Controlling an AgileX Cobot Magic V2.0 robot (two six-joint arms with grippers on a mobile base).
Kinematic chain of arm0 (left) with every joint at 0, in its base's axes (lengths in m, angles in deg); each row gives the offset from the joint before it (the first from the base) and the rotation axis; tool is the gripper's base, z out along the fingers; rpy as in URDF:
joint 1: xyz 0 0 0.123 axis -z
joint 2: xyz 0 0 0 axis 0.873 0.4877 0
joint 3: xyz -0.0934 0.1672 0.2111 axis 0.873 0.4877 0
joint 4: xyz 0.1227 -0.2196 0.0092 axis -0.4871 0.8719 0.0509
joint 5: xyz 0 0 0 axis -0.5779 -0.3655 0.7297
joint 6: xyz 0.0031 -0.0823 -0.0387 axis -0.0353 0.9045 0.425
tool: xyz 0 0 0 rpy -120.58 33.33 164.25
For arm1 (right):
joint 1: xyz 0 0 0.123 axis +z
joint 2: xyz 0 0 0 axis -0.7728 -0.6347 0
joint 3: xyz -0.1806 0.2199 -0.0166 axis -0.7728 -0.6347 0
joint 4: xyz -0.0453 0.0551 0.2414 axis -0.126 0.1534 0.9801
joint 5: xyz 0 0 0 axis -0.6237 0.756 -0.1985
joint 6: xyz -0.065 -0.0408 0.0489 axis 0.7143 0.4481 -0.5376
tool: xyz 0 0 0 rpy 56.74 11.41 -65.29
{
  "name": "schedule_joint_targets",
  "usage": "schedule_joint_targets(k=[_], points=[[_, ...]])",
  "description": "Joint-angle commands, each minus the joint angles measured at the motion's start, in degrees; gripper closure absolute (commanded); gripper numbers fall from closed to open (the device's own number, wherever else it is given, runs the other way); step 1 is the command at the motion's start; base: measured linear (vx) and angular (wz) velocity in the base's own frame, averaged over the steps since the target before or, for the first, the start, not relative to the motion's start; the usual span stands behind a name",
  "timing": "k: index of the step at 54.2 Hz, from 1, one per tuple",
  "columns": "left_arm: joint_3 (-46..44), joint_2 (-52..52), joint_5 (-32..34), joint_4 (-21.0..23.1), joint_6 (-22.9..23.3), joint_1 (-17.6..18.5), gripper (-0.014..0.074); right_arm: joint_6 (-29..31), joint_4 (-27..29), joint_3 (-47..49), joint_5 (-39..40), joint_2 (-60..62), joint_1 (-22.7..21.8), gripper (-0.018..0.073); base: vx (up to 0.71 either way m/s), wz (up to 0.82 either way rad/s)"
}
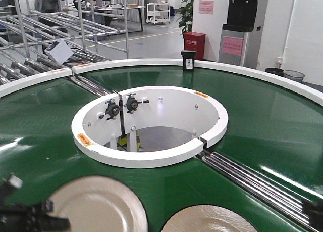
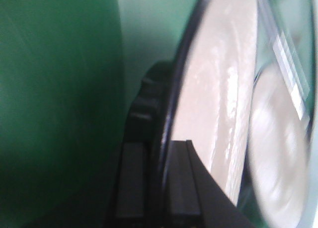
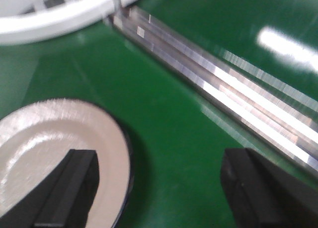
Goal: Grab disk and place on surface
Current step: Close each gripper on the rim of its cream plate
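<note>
Two cream disks with dark rims are at the front, the left one held tilted off the green ring conveyor (image 1: 262,116), the right one lying on it. My left gripper (image 1: 30,217) is at the left edge of the left disk (image 1: 96,204). In the left wrist view this gripper (image 2: 158,188) is shut on that disk (image 2: 218,89), its dark rim running between the two fingers. The right disk (image 1: 207,219) lies beside it. My right gripper (image 3: 164,198) is open, one finger over the right disk (image 3: 44,143), the other over bare belt. The dark glossy tabletop is out of view.
A white ring wall (image 1: 151,156) circles the conveyor's central hole. Metal rollers (image 1: 252,179) cross the belt at the right, close to my right gripper, and show as rollers (image 3: 223,84) in its wrist view. A white outer rim (image 1: 282,80) borders the belt.
</note>
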Motion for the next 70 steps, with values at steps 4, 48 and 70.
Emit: schedule_joint_targets(k=[4,48,70], points=[[-1.37,-8.8,-6.3,6.42,4.6,-3.46,0.0601,1.07,8.77,9.2,-6.09,-9.89,-2.87,0.0012,0.0,0.0],[-1.37,-18.1,-7.24,6.46,11.22,-6.1,0.0598,51.26,53.35,11.06,-20.26,-44.71,-4.44,0.005,0.0,0.0],[-1.37,-18.1,-4.31,6.46,11.17,-6.1,0.0598,38.46,53.4,15.35,-25.33,-43.6,-6.81,0.0573,0.0,0.0]])
